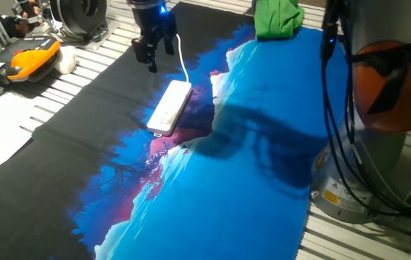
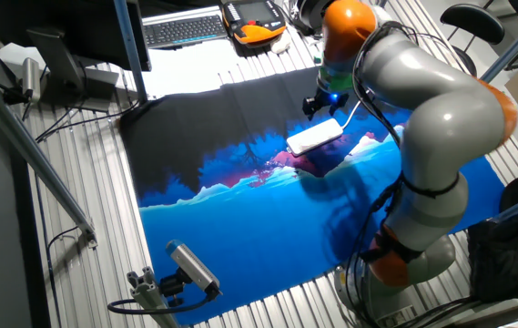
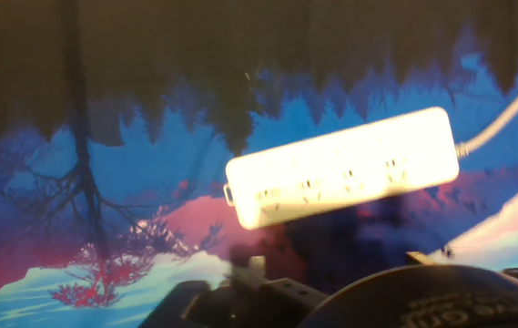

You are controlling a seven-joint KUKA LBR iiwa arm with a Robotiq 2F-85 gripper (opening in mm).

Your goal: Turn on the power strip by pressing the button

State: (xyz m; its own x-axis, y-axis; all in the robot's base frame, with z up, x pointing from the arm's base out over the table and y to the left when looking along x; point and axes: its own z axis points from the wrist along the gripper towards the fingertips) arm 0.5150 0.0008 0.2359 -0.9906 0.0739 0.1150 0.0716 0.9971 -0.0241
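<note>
The power strip point(image 1: 170, 107) lies flat on the printed cloth point(image 1: 248, 144), its long axis running diagonally, cord point(image 1: 183, 61) leaving the far end toward the arm. The button is too small to make out. The gripper point(image 1: 152, 50) hangs above that cord end, clear of the strip; its fingers are parted. There's open cloth on both sides of the strip

Arm bent over, end effector point(image 1: 152, 56) pointing down, fingers apart.
</note>
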